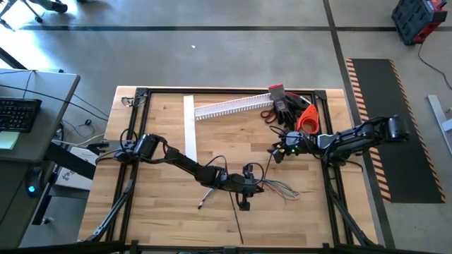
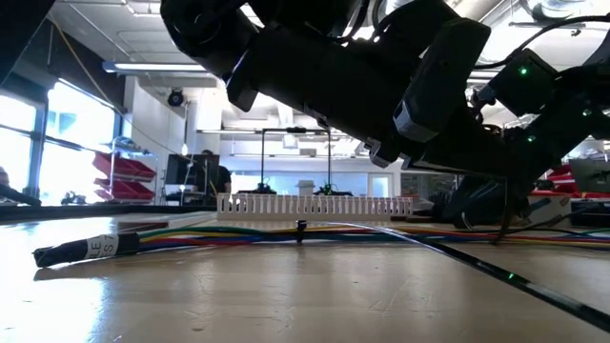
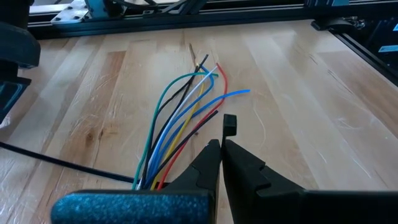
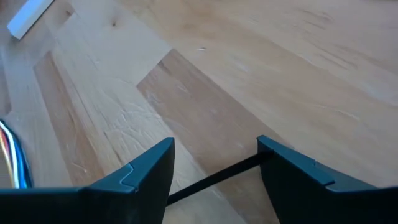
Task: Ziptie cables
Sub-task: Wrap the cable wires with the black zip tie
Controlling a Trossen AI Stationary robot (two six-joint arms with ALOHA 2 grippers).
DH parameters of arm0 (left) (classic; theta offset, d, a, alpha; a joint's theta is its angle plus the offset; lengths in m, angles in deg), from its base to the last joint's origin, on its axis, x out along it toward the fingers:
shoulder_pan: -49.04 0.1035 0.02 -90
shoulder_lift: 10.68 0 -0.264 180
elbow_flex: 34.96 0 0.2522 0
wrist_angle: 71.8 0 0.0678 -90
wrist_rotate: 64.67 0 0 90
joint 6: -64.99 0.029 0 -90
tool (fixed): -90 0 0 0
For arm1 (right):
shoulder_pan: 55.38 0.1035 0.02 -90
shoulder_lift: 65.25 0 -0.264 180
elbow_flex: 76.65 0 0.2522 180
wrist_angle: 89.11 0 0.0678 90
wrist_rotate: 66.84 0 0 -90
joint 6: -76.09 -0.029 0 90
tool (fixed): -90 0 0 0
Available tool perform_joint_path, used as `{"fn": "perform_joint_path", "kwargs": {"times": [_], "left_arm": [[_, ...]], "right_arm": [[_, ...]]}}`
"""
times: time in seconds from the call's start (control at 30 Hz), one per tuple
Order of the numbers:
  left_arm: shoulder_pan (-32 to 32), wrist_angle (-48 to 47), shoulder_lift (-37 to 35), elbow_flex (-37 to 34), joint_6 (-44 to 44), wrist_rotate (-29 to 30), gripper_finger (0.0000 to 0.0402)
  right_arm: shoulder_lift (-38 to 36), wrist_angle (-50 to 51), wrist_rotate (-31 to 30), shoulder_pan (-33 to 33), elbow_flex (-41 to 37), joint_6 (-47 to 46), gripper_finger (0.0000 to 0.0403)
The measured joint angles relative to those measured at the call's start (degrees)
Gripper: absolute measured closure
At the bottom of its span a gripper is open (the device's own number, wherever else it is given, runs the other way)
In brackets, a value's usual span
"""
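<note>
A ziptie [image 4: 217,177] is seen lying crosswise between the spread, empty fingers of the right gripper [image 4: 214,171], while the cables [image 3: 180,124] fan out just beside the clenched left gripper [image 3: 222,149], nearer that arm.

Smooth pale wood table [image 3: 298,93]; glossy plastic-coated cables [image 3: 180,118].

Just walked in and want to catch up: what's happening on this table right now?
Two robot arms are working on a bundle of coloured cables on the wooden table. The left gripper is shut, right beside the fanned-out wire ends near the table's middle. The right gripper hovers open, its fingers either side of a thin black ziptie. Whether anything is tied yet cannot be told.
</note>
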Motion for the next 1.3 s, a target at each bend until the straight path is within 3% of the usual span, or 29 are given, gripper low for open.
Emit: {"fn": "perform_joint_path", "kwargs": {"times": [0.13, 0.43, 0.67, 0.93, 1.3], "left_arm": [[0.00, -0.02, 0.00, 0.01, 0.00, -0.01, 0.0402], [0.00, -0.02, 0.00, 0.01, 0.02, 0.00, 0.0402], [-0.02, -0.02, 0.00, 0.01, 0.01, 0.00, 0.0402], [-0.02, 0.11, 0.00, 0.01, 0.00, -0.02, 0.0402], [0.01, -0.65, -0.23, -0.01, 0.08, 1.70, 0.0402]], "right_arm": [[0.12, -0.56, 0.85, 0.00, -0.14, 0.15, 0.0217], [0.27, -1.31, 0.32, 0.12, -0.32, 2.39, 0.0319], [0.29, -2.10, -4.41, 4.78, -0.31, 2.92, 0.0393], [0.36, -5.54, -11.59, 13.32, -0.35, 4.14, 0.0402], [0.25, -10.02, -29.70, 25.78, 3.59, 17.52, 0.0403]]}}
